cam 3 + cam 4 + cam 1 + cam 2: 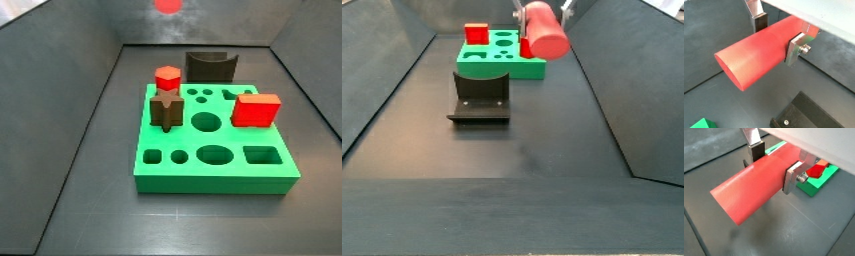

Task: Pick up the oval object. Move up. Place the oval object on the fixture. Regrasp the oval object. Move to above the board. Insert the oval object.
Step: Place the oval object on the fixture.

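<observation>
My gripper (777,36) is shut on the oval object (751,57), a long salmon-red peg lying crosswise between the silver fingers (792,177) in both wrist views. A side view shows it held high in the air (545,35), above the floor to one side of the fixture (480,95) and the green board (529,68). Its round end shows at the frame's edge in a side view (167,5). The dark fixture (210,68) stands behind the board (214,175). Below the peg a corner of the fixture (811,115) shows.
On the board stand a red hexagonal peg (167,77), a slim dark brown peg (166,112) and a red cube (257,110). Grey sloping walls (80,110) close in the dark floor on both sides.
</observation>
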You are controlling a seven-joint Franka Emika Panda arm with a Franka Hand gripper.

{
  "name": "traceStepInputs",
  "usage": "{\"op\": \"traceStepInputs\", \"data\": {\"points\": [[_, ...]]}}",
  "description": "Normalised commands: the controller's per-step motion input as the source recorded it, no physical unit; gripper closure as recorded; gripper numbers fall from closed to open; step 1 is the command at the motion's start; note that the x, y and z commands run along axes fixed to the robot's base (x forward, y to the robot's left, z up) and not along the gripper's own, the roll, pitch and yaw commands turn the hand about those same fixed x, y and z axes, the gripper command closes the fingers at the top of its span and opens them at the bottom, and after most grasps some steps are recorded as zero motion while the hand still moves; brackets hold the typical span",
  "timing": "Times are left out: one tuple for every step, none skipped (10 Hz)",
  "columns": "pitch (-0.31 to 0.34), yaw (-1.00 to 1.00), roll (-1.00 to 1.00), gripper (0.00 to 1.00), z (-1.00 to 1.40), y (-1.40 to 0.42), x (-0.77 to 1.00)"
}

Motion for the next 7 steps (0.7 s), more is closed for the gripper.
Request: {"op": "traceStepInputs", "data": {"points": [[0.179,-0.32,-0.26,1.00,-0.09,-0.33,1.00],[0.170,-0.25,-0.26,1.00,-0.08,-0.29,1.00],[0.162,-0.16,-0.24,1.00,-0.06,-0.25,1.00],[0.156,-0.11,-0.20,1.00,-0.06,-0.23,1.00],[0.145,-0.07,-0.17,1.00,-0.05,-0.21,1.00],[0.139,-0.05,-0.16,1.00,-0.04,-0.19,1.00],[0.142,-0.03,-0.15,1.00,-0.04,-0.16,1.00]]}}
